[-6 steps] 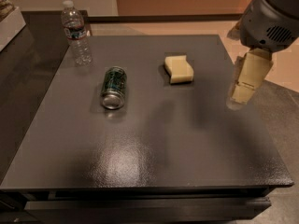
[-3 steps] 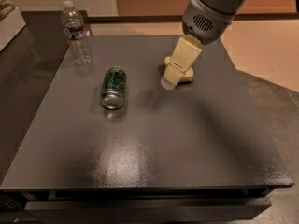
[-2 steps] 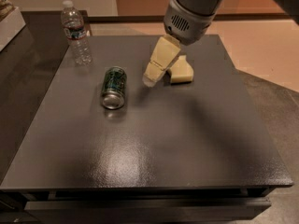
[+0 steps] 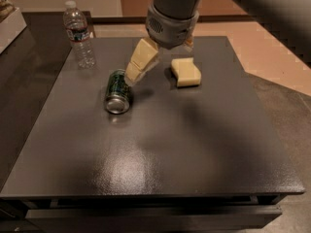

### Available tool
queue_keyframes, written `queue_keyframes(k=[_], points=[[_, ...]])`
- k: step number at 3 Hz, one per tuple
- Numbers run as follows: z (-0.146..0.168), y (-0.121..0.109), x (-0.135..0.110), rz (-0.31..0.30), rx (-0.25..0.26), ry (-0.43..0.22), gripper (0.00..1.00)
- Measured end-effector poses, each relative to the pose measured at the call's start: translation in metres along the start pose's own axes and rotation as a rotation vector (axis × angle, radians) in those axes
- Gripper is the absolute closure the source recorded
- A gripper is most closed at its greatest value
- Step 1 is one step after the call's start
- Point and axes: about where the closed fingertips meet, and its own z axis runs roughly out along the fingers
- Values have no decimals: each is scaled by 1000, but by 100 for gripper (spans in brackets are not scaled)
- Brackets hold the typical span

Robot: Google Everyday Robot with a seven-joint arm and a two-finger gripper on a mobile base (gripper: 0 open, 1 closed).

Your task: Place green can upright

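Observation:
The green can (image 4: pixel 117 91) lies on its side on the dark grey table (image 4: pixel 160 149), left of the middle, with one silver end facing the front. My gripper (image 4: pixel 132 74) hangs from the grey wrist at the top centre. It slants down to the left, and its cream tip is just right of the can's far end, still some way above it. The gripper holds nothing that I can see.
A clear plastic water bottle (image 4: pixel 79 35) stands upright at the table's back left. A pale yellow sponge (image 4: pixel 185 72) lies right of the gripper. A white box (image 4: pixel 8 21) sits off the table at the far left. The table's right edge drops to the floor.
The arm has swept from the table's right side leftward past the sponge, and the gripper has come down a little but is still well above the can. The can, bottle and sponge have not moved.

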Motion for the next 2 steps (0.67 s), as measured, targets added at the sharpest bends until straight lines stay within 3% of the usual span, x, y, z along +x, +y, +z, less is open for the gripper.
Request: queue_keyframes(k=[2], points=[[7, 5, -14, 214, 39, 29, 0]])
